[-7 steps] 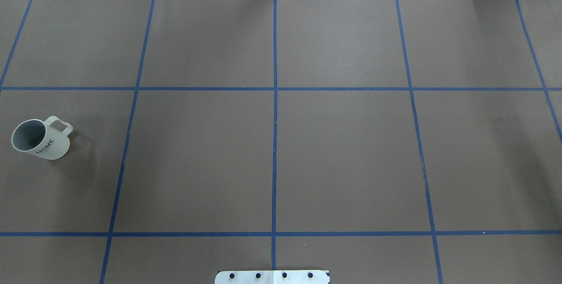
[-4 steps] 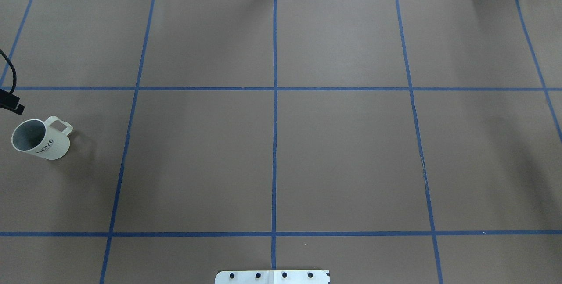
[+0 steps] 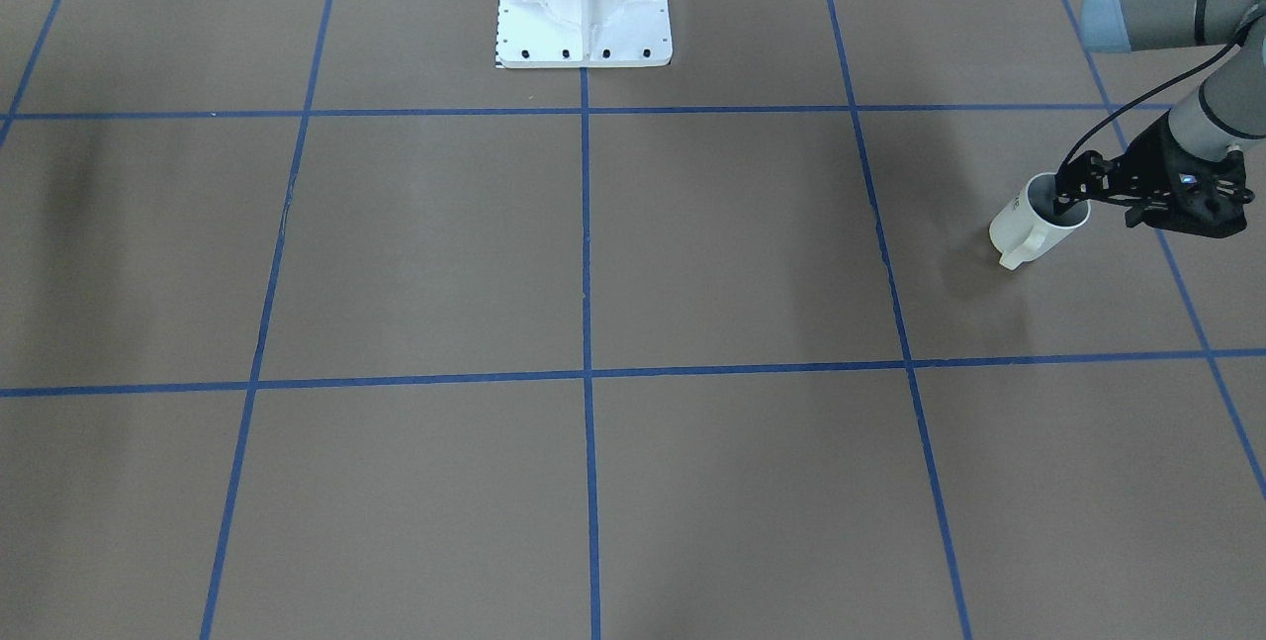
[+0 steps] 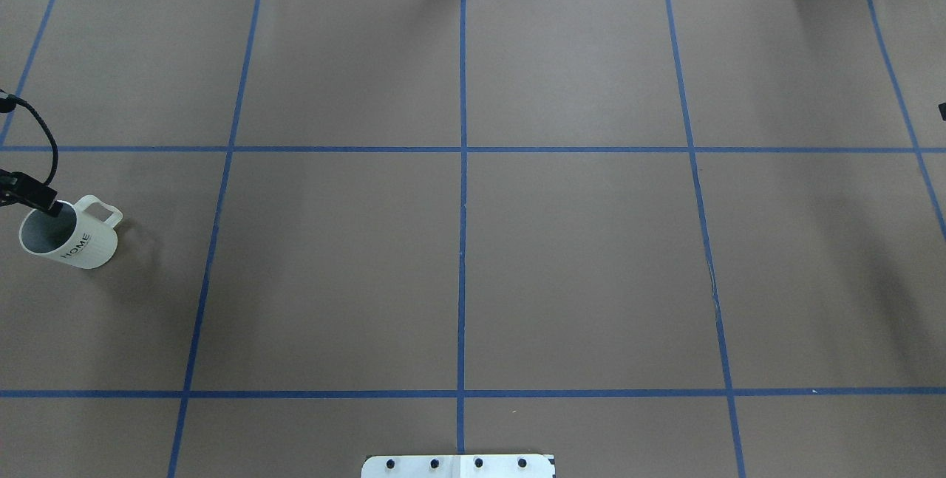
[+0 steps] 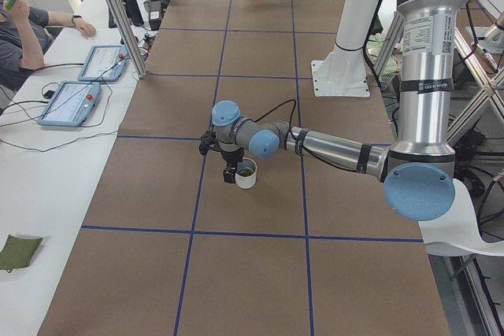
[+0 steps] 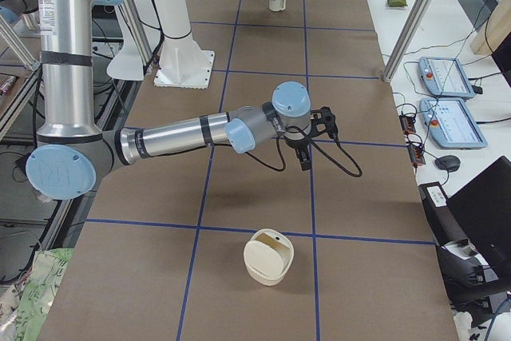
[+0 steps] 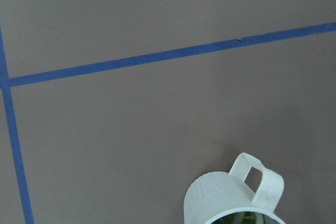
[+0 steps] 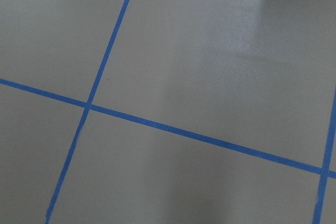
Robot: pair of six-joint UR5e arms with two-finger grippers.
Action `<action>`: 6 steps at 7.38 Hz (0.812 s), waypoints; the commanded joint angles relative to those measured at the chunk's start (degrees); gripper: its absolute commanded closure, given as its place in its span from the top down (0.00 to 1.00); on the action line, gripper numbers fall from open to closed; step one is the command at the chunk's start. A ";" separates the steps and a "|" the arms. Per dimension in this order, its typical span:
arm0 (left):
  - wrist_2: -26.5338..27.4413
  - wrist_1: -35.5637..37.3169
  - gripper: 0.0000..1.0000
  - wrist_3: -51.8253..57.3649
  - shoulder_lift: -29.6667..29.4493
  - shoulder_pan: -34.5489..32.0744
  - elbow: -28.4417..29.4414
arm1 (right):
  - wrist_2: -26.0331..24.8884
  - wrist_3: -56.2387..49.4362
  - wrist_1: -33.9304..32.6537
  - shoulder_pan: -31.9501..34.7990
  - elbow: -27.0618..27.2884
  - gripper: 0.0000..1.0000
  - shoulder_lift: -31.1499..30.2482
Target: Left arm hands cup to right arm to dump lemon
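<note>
The off-white cup (image 4: 85, 245) stands upright at the table's far left, handle toward the middle, and also shows in the front view (image 3: 1024, 225). The yellow-green lemon (image 5: 247, 169) lies inside it; a sliver shows in the left wrist view (image 7: 242, 219). My left gripper (image 3: 1070, 197) is at the cup's rim, open, one fingertip (image 4: 46, 202) over the mouth, holding nothing. My right gripper (image 6: 304, 157) hovers over the table's right end; only a sliver shows overhead (image 4: 943, 111). It is open.
The white robot base (image 3: 584, 17) stands at the table's near-middle edge. A cream round container (image 6: 269, 257) stands upright near the right end. A side table with tablets (image 5: 79, 92) and a seated person (image 5: 24, 29) borders the far edge.
My left gripper has come in from the left edge and moved down to the cup's rim. A sliver of the right gripper has appeared at the right edge. The cup has not moved.
</note>
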 commanded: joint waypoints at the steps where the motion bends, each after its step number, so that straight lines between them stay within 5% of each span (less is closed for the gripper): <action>1: 0.07 -0.03 0.78 0.02 -0.09 1.01 0.59 | 0.52 0.01 0.00 -0.14 0.04 1.00 0.07; 5: 0.07 -0.03 0.34 0.02 -0.09 1.98 1.56 | 0.44 -0.07 0.00 -1.71 0.04 1.00 0.86; 6: 0.07 -0.12 0.16 0.11 -0.26 2.07 1.65 | 0.44 -0.08 0.00 -2.07 0.04 1.00 0.86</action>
